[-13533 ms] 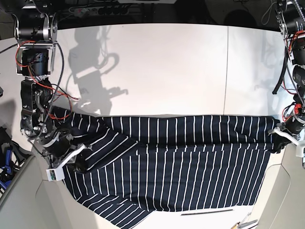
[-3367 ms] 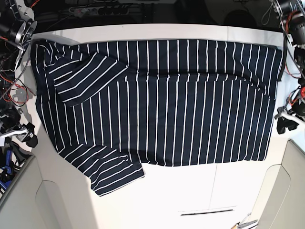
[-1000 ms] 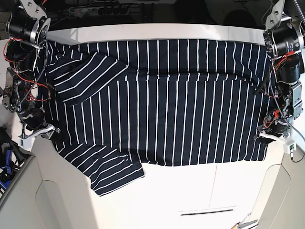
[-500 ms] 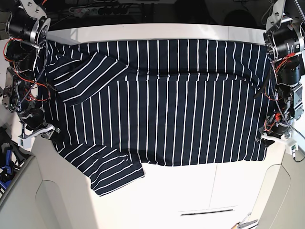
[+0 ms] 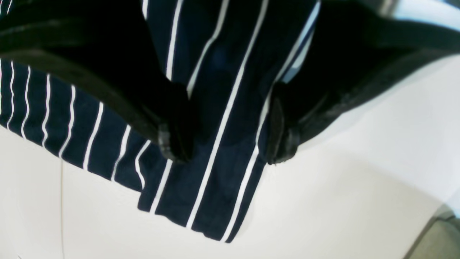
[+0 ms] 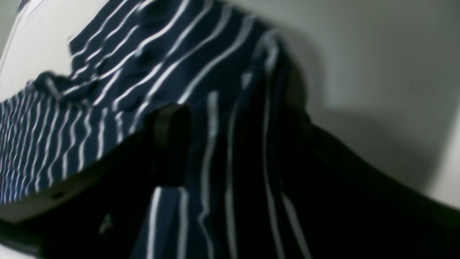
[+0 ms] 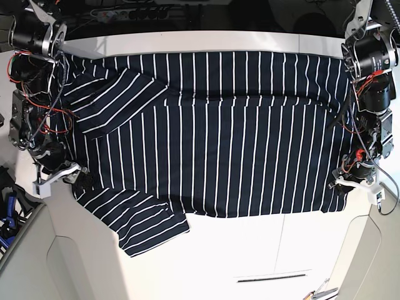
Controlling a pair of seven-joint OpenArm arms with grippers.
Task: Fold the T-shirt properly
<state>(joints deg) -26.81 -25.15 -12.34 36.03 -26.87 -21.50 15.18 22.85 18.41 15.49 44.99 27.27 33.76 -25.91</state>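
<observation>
The T-shirt [image 7: 212, 137], dark navy with thin white stripes, lies spread flat across the white table [image 7: 250, 250]. One sleeve [image 7: 115, 100] is folded onto the body at the upper left. The other sleeve [image 7: 147, 222] sticks out at the lower left. My left gripper [image 7: 342, 187] is at the shirt's lower right corner. In the left wrist view its jaws [image 5: 226, 147] stand open astride that corner of the T-shirt [image 5: 222, 108]. My right gripper [image 7: 78, 177] is at the shirt's left edge, above the lower sleeve. It is open [image 6: 233, 136], with striped cloth [image 6: 143, 54] between its fingers.
Both arm bases stand at the table's far corners, trailing red cables. A thin dark slot [image 7: 272, 277] marks the table's front edge. A blue object [image 7: 7, 215] sits off the table at the lower left. Bare table lies in front of the shirt's hem.
Both grippers have come down and opened at the shirt's edges. The right one moved left to the edge above the lower sleeve. The left one shifted left over the hem corner, which has bunched slightly.
</observation>
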